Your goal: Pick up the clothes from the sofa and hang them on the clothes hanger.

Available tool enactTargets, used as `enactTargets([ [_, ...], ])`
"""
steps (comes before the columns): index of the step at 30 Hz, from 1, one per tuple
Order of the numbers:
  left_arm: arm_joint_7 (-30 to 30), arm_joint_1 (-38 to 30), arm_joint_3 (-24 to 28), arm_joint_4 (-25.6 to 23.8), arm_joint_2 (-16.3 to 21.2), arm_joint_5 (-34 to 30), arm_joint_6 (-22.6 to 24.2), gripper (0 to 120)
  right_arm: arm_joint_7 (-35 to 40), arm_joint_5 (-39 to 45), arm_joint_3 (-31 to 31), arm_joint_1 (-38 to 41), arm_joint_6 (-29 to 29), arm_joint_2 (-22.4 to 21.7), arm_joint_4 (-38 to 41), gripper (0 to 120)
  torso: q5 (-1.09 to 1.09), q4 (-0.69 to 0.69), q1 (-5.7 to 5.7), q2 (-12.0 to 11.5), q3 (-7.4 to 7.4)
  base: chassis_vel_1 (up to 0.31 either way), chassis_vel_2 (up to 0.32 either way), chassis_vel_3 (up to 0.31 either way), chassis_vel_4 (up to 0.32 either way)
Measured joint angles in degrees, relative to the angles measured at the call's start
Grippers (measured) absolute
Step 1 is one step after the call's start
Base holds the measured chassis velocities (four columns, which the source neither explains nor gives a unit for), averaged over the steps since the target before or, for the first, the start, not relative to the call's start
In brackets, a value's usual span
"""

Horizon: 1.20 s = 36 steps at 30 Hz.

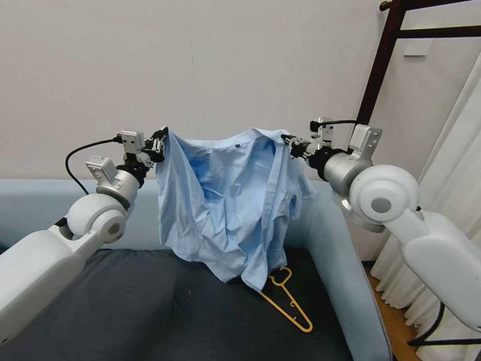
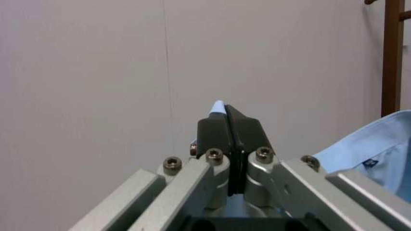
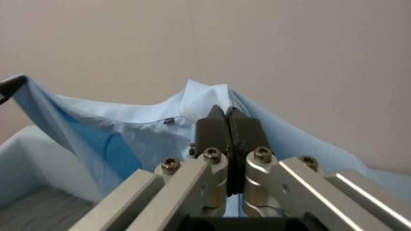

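Observation:
A light blue shirt [image 1: 225, 203] hangs spread in the air above the sofa, held at both shoulders. My left gripper [image 1: 162, 140] is shut on its left shoulder; a sliver of blue cloth pokes from the closed black fingertips [image 2: 247, 127]. My right gripper [image 1: 289, 143] is shut on the right shoulder, and the shirt [image 3: 128, 134] drapes away from the gripper [image 3: 226, 111] in the right wrist view. A yellow clothes hanger [image 1: 289, 301] lies on the dark sofa seat below the shirt's hem. A dark wooden clothes rack [image 1: 387, 53] stands at the upper right.
The light blue sofa back [image 1: 37, 207] and its right armrest [image 1: 349, 286] frame a dark grey seat cushion [image 1: 98, 308]. A white curtain [image 1: 451, 150] hangs at the far right. A plain wall is behind.

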Motion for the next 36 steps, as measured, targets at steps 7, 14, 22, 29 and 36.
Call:
enactTargets([
  [7, -5.0, 3.9, -5.1, -10.0, 6.7, -0.3, 2.2, 0, 0.7, 5.9, 4.5, -0.2, -0.7, -6.6, 9.7, 0, 0.02, -0.06, -0.01, 0.0, -0.01, 0.0, 0.0, 0.0, 0.0],
  [14, -6.0, 6.2, -5.8, -9.1, 7.0, 3.4, 3.4, 0, 0.8, 6.8, 7.6, -6.6, -0.1, -8.8, 13.3, 0, 0.0, -0.04, -0.01, 0.0, -0.01, 0.0, 0.0, 0.0, 0.0],
  [22, -6.9, 17.2, -2.2, -0.5, -4.5, 14.7, 3.5, 0, -0.3, -5.0, 4.9, -22.7, 0.8, -1.2, 9.8, 0, -0.04, -0.04, 0.01, 0.0, 0.01, 0.0, 0.0, 0.0, 0.0],
  [29, -6.1, 23.7, 0.0, 6.5, -11.8, 20.4, 2.0, 0, -5.6, -20.8, 2.6, -36.1, 1.1, 6.8, 1.3, 0, 0.0, -0.06, 0.0, 0.0, 0.0, 0.0, 0.0, 0.0, 0.0],
  [36, -4.3, 28.2, 0.3, 17.1, -16.7, 26.8, -1.1, 0, -7.3, -25.5, -1.4, -38.6, 2.4, 17.9, -12.4, 0, -0.04, -0.01, 0.0, 0.0, 0.01, 0.0, 0.0, 0.0, 0.0],
])
